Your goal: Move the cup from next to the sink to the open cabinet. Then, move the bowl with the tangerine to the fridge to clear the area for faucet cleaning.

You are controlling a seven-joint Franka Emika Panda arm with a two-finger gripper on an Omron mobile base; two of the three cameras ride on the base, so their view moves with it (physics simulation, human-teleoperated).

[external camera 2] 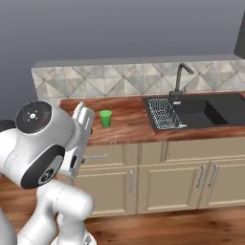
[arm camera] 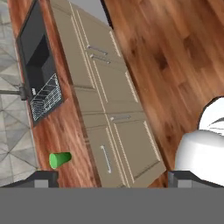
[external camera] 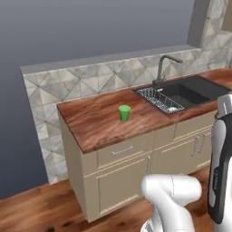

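Observation:
The small green cup [external camera: 124,113] [external camera 2: 105,118] stands upright on the wooden counter, well left of the black sink [external camera: 192,93] [external camera 2: 210,111]. The dark faucet [external camera: 165,63] [external camera 2: 181,76] rises behind the sink. My gripper [arm camera: 113,179] hangs high in front of the counter, open, with nothing between its fingertips [arm camera: 41,177]. In the hand view the cup [arm camera: 60,159] lies far beyond the left fingertip, and the sink [arm camera: 30,48] and faucet [arm camera: 11,92] sit farther along the counter. The bowl, tangerine, fridge and open cabinet are out of view.
A wire drainer rack [external camera: 158,99] [external camera 2: 165,114] fills the sink's left section. Tan drawers and cabinet doors [external camera: 122,179] [external camera 2: 167,184] run below the counter. A tiled backsplash [external camera: 90,81] backs it. The counter ends at its left corner [external camera: 61,108], with wooden floor [arm camera: 175,52] in front.

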